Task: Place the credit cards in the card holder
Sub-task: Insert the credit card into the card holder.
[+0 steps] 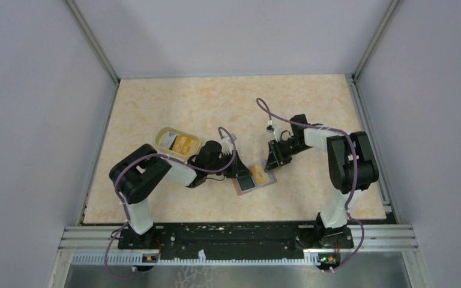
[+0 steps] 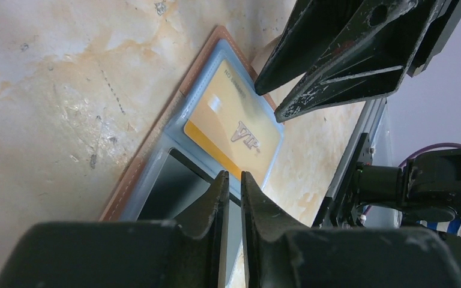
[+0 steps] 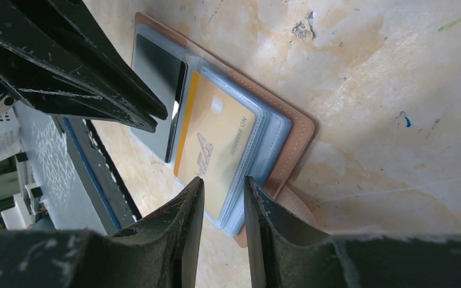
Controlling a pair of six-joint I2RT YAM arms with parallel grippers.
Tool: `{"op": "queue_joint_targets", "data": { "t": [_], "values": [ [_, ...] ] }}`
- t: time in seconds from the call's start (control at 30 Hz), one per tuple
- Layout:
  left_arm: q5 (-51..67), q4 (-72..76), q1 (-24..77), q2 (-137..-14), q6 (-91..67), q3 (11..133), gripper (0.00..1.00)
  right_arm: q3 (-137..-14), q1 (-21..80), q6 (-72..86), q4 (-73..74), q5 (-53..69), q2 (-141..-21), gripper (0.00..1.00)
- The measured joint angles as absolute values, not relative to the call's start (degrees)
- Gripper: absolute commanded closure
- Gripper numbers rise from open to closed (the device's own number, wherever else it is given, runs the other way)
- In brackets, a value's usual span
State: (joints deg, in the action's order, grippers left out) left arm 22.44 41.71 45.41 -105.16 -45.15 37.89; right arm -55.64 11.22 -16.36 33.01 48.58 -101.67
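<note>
The card holder (image 3: pixel 297 135) has a reddish-brown, leather-like outer skin, matt, with a stitched border. Its light blue inner sleeves (image 3: pixel 270 129) are clear soft plastic, glossy and catching glare. The orange-yellow card (image 2: pixel 234 129) under 1 sleeve is smooth plastic with a slight sheen. The worktop (image 2: pixel 48 90) looks like beige marbled laminate, matt, scuffed and speckled. The left pincer (image 2: pixel 233 175) and right pincer (image 3: pixel 223 180) are black, matt, scratched pale along their edges.

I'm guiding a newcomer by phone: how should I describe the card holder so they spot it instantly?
On the beige table, look where the left gripper and right gripper meet. The card holder lies open, an orange card in its blue sleeves. Unlike the yellowish tub to its left, it is flat with a reddish-brown border.
</note>
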Motion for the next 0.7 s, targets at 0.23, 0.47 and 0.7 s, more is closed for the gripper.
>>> {"op": "queue_joint_targets", "data": {
  "t": [0.23, 0.47, 0.7],
  "values": [
    [22.41, 40.36, 45.41, -105.56, -45.10, 38.57, 0.82, -56.05, 11.22, -16.38, 34.11, 50.98, -102.85, 0.71],
    [22.46, 39.86, 45.41, -106.30, -45.10, 38.57, 0.82, -56.82, 11.22, -16.40, 35.59, 56.14, -104.47, 0.72],
    [22.70, 40.64, 45.41, -106.30, -45.10, 38.41, 0.76, -56.82, 11.22, -15.81, 36.03, 62.72, -104.77, 0.72]
  ]
}}
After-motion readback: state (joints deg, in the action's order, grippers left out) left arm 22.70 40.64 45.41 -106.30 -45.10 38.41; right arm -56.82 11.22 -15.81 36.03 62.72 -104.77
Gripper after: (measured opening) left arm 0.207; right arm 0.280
